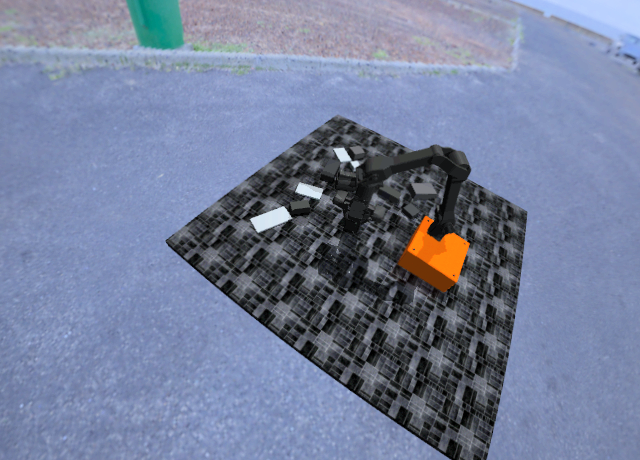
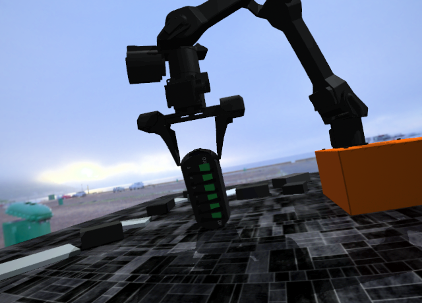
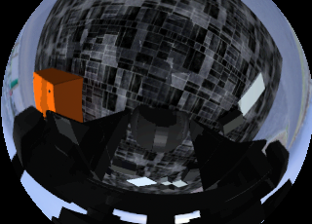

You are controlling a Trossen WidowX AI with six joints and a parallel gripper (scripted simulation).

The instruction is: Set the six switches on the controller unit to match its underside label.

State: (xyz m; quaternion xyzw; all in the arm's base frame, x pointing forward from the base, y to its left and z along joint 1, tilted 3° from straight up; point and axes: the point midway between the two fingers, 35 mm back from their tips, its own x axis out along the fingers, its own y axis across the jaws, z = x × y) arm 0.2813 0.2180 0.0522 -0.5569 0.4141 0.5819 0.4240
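The dark grey controller unit [image 2: 201, 203] [image 3: 159, 129] hangs on end between the two fingertips of my gripper [image 2: 198, 161] [image 3: 162, 118], which is shut on its upper end. In the exterior view the switch face is turned to the view, slightly tilted, with a green patch on each rocker along its right side. Which rocker ends are pressed down is too small to tell. The unit's lower end is just over the mat [image 2: 238, 276] [image 1: 336, 336]; I cannot tell whether it touches. The underside label shows in no view. The wrist view shows mainly the mat and my gripper fingers, with the unit's upper end small between them.
The orange base box [image 1: 436, 253] [image 2: 378, 177] [image 3: 68, 99] stands beside the held unit. White slabs [image 1: 270, 219] [image 2: 37, 260] [image 3: 252, 94] and dark modules [image 1: 299, 207] [image 2: 101, 235] [image 3: 231, 123] lie on the far side. Another grey module [image 1: 423, 190] lies behind the orange box.
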